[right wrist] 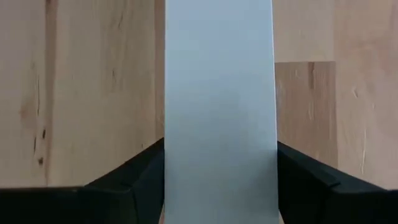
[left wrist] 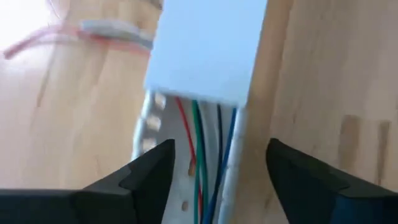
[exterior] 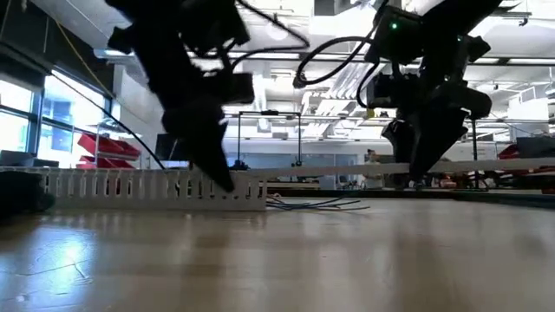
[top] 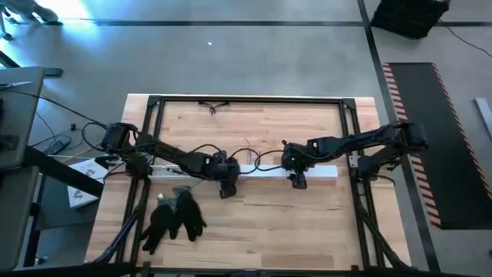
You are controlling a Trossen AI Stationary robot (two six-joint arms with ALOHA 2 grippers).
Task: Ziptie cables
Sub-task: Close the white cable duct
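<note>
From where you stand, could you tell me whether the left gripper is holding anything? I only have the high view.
Observer: No, the left gripper is open. Its fingers stand on either side of the channel.
Operator: Thank you. Are the cables in the channel there?
Observer: Yes, the cables lie inside it and run under the cover.
Operator: And the right gripper, please?
Observer: The right gripper is shut on the cover's edges. The low view shows that end of the cover raised off the table.
</note>
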